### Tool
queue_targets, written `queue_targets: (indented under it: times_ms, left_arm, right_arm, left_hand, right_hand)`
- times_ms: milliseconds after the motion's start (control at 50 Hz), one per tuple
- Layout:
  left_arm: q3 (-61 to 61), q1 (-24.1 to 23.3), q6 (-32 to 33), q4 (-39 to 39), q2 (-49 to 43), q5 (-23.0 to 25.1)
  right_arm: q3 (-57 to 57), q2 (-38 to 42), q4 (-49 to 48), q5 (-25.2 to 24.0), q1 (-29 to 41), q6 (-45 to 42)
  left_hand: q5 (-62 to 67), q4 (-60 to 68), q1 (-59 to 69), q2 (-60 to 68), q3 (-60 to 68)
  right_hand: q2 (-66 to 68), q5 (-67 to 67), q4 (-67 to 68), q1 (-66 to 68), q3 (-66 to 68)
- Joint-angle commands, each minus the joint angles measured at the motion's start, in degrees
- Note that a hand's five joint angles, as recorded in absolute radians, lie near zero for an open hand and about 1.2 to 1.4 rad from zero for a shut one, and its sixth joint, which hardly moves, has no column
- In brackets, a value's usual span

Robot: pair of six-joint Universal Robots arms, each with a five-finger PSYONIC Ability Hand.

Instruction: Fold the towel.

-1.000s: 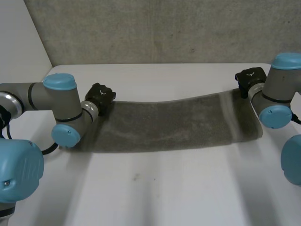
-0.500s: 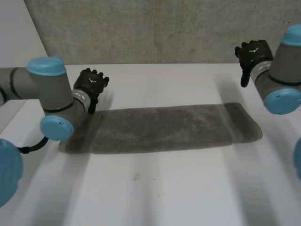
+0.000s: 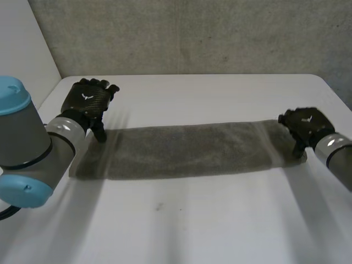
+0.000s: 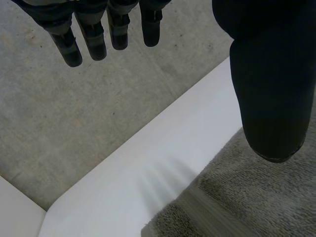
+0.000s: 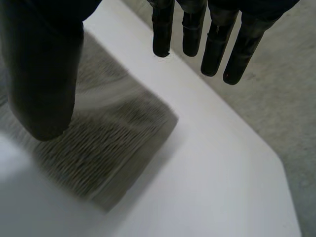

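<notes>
**Folded towel lies crosswise, both hands released above its ends**

The grey towel (image 3: 187, 151) lies flat on the white table (image 3: 209, 225) as a long, narrow folded strip. Its long axis runs left to right, and the right end sits slightly farther back than the left. A paler woven band crosses the strip near its right end. In the right wrist view, that end shows stacked layers along its edge.

The left hand (image 3: 88, 102) is at the towel's far-left corner, with the back of the hand facing up and the thumb pointing down toward the cloth. In the left wrist view its fingers (image 4: 94, 34) hang straight and spread against the grey concrete beyond the table's far edge. The thumb is over the cloth, and the hand grips nothing.

The right hand (image 3: 305, 125) is at the towel's right end, back up, with its forearm coming in from the near right. In the right wrist view its fingers (image 5: 212, 44) are straight and mostly against the concrete beyond the table's edge, the thumb is over the pale band, and it too holds nothing.

Each hand has a small white emblem on its back, too small to read. A grey concrete wall (image 3: 192, 33) stands behind the table.
</notes>
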Motion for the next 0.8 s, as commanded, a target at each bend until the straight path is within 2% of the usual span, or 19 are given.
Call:
queue_targets:
  times_ms: [20, 80, 100, 120, 160, 240, 280, 340, 460, 540, 580, 620, 640, 660, 680, 720, 740, 780, 800]
  left_arm:
    - [-1.2, -0.28, 0.04, 0.17, 0.13, -0.01]
    - [-1.2, -0.63, 0.04, 0.17, 0.13, -0.01]
    - [-1.2, -0.63, -0.05, 0.17, 0.13, -0.01]
    - [-1.2, -0.63, -0.05, 0.17, 0.13, -0.01]
    - [-1.29, -0.63, -0.05, 0.17, 0.13, -0.01]
    - [-1.38, -0.63, -0.14, 0.17, 0.13, -0.01]
    - [-1.91, -0.63, -0.05, 0.17, 0.13, -0.01]
    - [-2.08, -0.54, -0.05, 0.17, 0.22, 0.07]
    - [-2.08, -0.37, -0.05, 0.08, 0.3, 0.07]
    - [-2.17, -0.28, -0.05, 0.08, 0.92, 0.07]
    - [-2.26, -0.28, -0.05, 0.0, 1.1, 0.07]
    - [-3.05, -0.28, -0.05, 0.0, 1.53, 0.16]
    - [-3.05, -0.28, -0.05, 0.0, 1.53, 0.16]
    - [-3.22, -0.36, 0.04, 0.08, 2.06, 0.07]
    - [-3.23, -0.37, 0.04, 0.08, 2.06, 0.07]
    - [-3.4, -0.45, 0.04, 0.08, 3.2, 0.07]
    - [-3.4, -0.45, 0.04, 0.08, 3.2, 0.07]
    - [-3.58, -0.45, -0.05, 0.08, 3.9, -0.01]
    - [-3.58, -0.45, -0.05, 0.08, 3.91, -0.01]
  right_arm:
    - [-0.03, 5.55, -0.87, -0.61, -0.41, -3.21]
    - [-0.83, 7.04, -0.95, -0.52, -0.58, -3.83]
    - [-1.43, 7.91, -0.95, -0.43, -0.58, -4.0]
    - [-1.44, 7.92, -0.95, -0.43, -0.58, -4.01]
    - [-3.1, 9.06, -0.95, 0.62, -1.28, -3.92]
    - [-4.78, 8.71, -0.51, 2.47, -3.39, -3.83]
    - [-5.83, 7.57, 0.1, 6.23, -6.1, -4.35]
    - [-6.53, 6.43, 1.06, 8.79, -9.35, -7.24]
    - [-7.33, 4.76, 5.54, 9.76, -16.65, -18.22]
    - [-8.64, 3.09, 6.25, 9.5, -16.67, -19.3]
    - [-9.7, 2.12, 6.25, 9.59, -15.87, -18.07]
    - [-12.41, -1.12, 6.52, 9.5, -10.37, -13.52]
    - [-12.43, -1.13, 6.52, 9.5, -10.34, -13.5]
    - [-14.08, -2.0, 6.52, 9.33, -5.99, -11.15]
    - [-14.1, -2.01, 6.52, 9.33, -5.94, -11.12]
    - [-17.16, -1.93, 5.99, 8.8, 3.59, -7.8]
    - [-17.17, -1.92, 5.99, 8.8, 3.64, -7.78]
    - [-19.71, 0.0, 5.73, 8.45, 13.52, -6.99]
    - [-19.72, 0.01, 5.73, 8.45, 13.57, -6.99]
  left_hand:
    - [-1.62, 0.41, -0.02, 0.5, 0.32]
    - [-1.62, 0.41, -0.02, 0.5, 0.32]
    - [-1.62, 0.41, -0.02, 0.5, 0.32]
    - [-1.62, 0.41, -0.02, 0.5, 0.32]
    - [-1.62, 0.41, -0.02, 0.5, 0.32]
    - [-1.62, 0.41, -0.02, 0.5, 0.32]
    - [-1.62, 0.41, -0.02, 0.5, 0.32]
    - [-1.62, 0.41, -0.02, 0.5, 0.32]
    - [-1.62, 0.41, -0.02, 0.5, 0.32]
    - [-1.62, 0.41, -0.02, 0.5, 0.32]
    - [-1.62, 0.41, -0.02, 0.5, 0.32]
    - [-1.62, 0.41, -0.02, 0.5, 0.32]
    - [-1.62, 0.41, -0.02, 0.5, 0.32]
    - [-1.62, 0.41, -0.02, 0.5, 0.32]
    - [-1.62, 0.41, -0.02, 0.5, 0.32]
    - [-1.62, 0.41, -0.02, 0.5, 0.32]
    - [-1.62, 0.41, -0.02, 0.5, 0.32]
    - [-1.62, 0.41, -0.02, 0.5, 0.32]
    - [-1.62, 0.41, -0.02, 0.5, 0.32]
  right_hand:
    - [8.0, 6.47, 7.56, 7.1, 7.47]
    - [16.74, 15.21, 16.3, 15.84, 16.21]
    - [27.57, 26.04, 27.13, 26.67, 27.04]
    - [27.68, 26.15, 27.24, 26.78, 27.15]
    - [61.45, 59.92, 61.01, 60.55, 60.92]
    - [61.6, 60.07, 61.16, 60.7, 61.07]
    - [61.6, 60.07, 61.16, 60.7, 61.07]
    - [61.6, 60.07, 61.16, 60.7, 61.07]
    - [61.6, 60.07, 61.16, 60.7, 61.07]
    - [61.6, 60.07, 61.16, 60.7, 61.07]
    - [61.6, 60.07, 61.16, 60.7, 61.07]
    - [61.6, 60.07, 61.16, 60.7, 61.07]
    - [61.6, 60.07, 61.16, 60.7, 61.07]
    - [61.6, 60.07, 61.16, 60.7, 61.07]
    - [61.6, 60.07, 61.16, 60.7, 61.07]
    - [61.6, 60.07, 61.16, 60.7, 61.07]
    - [61.6, 60.07, 61.16, 60.7, 61.07]
    - [61.6, 60.07, 61.16, 60.7, 61.07]
    - [61.6, 60.07, 61.16, 60.7, 61.07]
